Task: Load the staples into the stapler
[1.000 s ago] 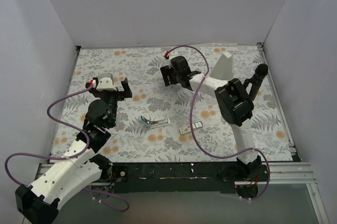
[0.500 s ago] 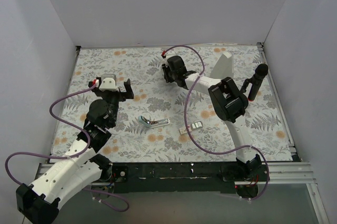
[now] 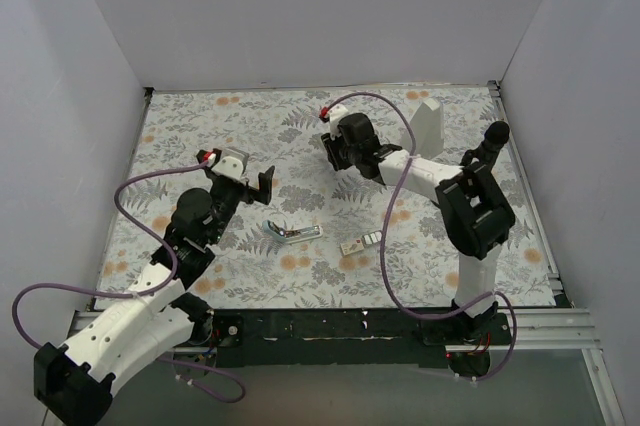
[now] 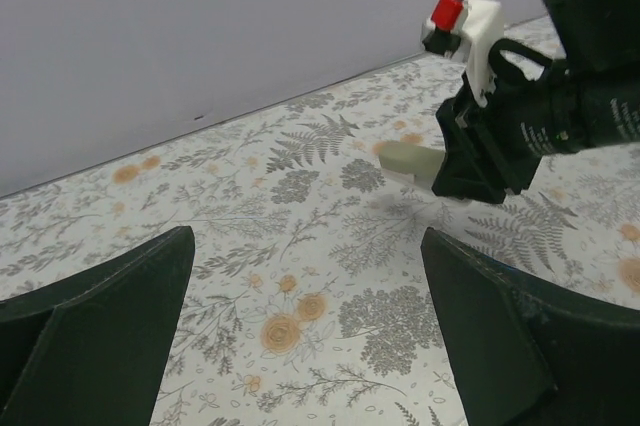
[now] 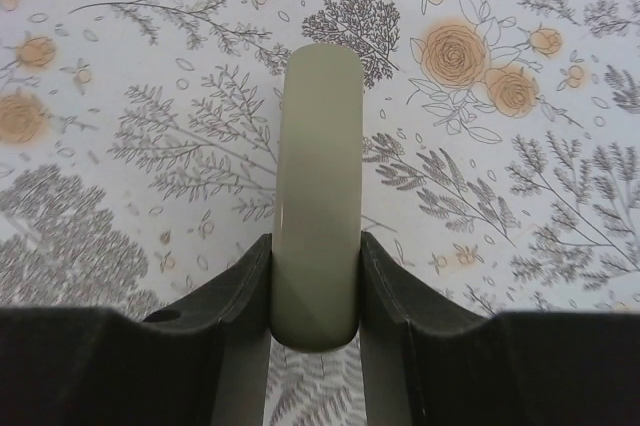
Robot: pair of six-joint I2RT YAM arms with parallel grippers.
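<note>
The light blue stapler (image 3: 292, 233) lies open on the floral table, its silver channel showing, near the middle. The small cream box of staples (image 3: 361, 243) lies just to its right. My left gripper (image 3: 243, 180) is open and empty, up and left of the blue stapler; in the left wrist view (image 4: 310, 346) only bare table lies between its fingers. My right gripper (image 3: 334, 152) is at the back centre, shut on a beige stapler (image 5: 318, 196), which sticks out past its fingers (image 5: 316, 286). The left wrist view also shows that gripper (image 4: 500, 136) with the beige stapler (image 4: 410, 159).
A tall white wedge-shaped block (image 3: 428, 122) stands at the back right. White walls close the table (image 3: 200, 126) on the left, back and right. A purple cable loops over the table near the staples box.
My left gripper has swung right, toward the middle of the table. My right gripper has shifted a little right and nearer with the beige stapler. The blue stapler and staples box have not moved.
</note>
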